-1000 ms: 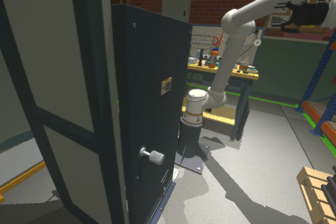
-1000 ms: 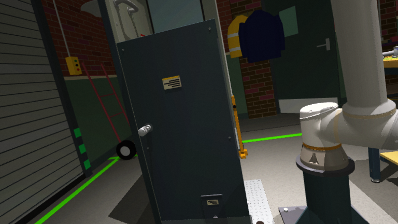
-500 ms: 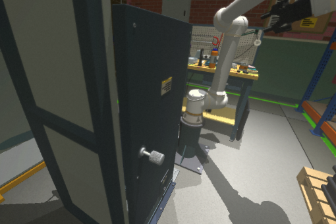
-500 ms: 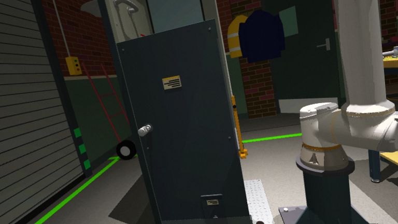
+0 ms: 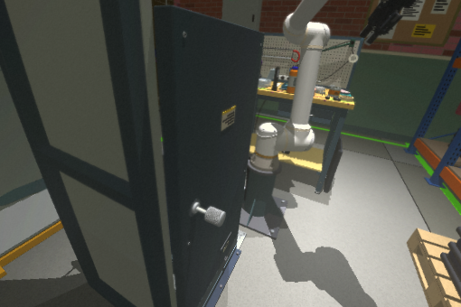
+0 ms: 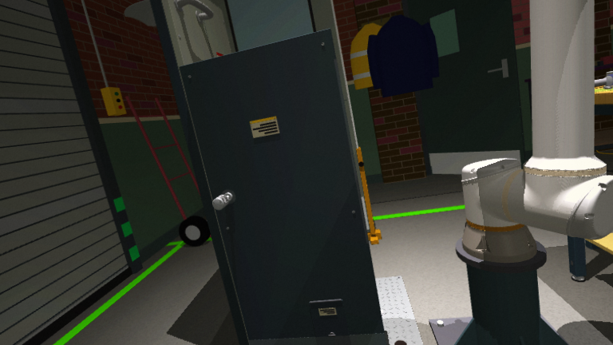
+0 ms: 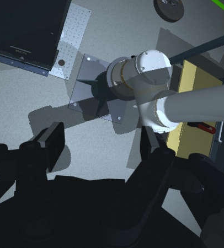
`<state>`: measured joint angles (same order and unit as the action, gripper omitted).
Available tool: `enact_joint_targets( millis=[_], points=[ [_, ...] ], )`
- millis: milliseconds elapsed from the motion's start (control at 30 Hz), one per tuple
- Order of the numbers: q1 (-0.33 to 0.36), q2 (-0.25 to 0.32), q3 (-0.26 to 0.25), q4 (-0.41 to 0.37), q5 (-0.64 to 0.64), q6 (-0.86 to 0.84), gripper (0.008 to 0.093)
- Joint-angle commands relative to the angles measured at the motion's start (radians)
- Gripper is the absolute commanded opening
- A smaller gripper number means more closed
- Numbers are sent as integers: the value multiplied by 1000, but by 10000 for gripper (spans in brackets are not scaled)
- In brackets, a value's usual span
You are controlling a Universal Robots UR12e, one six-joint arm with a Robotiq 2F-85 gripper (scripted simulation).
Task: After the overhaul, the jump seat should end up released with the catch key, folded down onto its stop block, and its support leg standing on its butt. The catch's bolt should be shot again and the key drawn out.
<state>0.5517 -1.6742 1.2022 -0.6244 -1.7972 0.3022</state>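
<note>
The dark jump seat panel (image 5: 205,142) stands upright against its frame beside the arm's pedestal, its face carrying a small yellow label (image 6: 264,127). A knurled silver catch key (image 5: 210,213) sticks out of the panel's edge low down (image 6: 223,200). A small dark block (image 6: 326,315) sits at the foot of the panel. My gripper (image 5: 371,34) is high in the air, far above and to the side of the seat, pointing down at the floor; it is open and empty (image 7: 98,140). I cannot make out the support leg.
A wooden pallet (image 5: 434,264) lies on the floor at the near right. The workbench (image 5: 307,97) stands behind the arm's pedestal (image 6: 502,296), blue racking (image 5: 440,133) lines the right side, and a checker plate (image 7: 70,41) lies by the seat's foot.
</note>
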Motion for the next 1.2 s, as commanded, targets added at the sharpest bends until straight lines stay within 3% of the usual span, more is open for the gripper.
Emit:
enact_joint_targets(
  millis=[0, 267, 500, 900, 1167],
  points=[
    [-8, -9, 3, -26, 15, 9, 680],
    [-69, -83, 30, -228, 134, 78, 680],
    [-102, -122, 45, -336, 197, 116, 680],
    [-116, -140, 51, -384, 225, 132, 680],
    [-116, -140, 51, -385, 226, 133, 520]
  ],
)
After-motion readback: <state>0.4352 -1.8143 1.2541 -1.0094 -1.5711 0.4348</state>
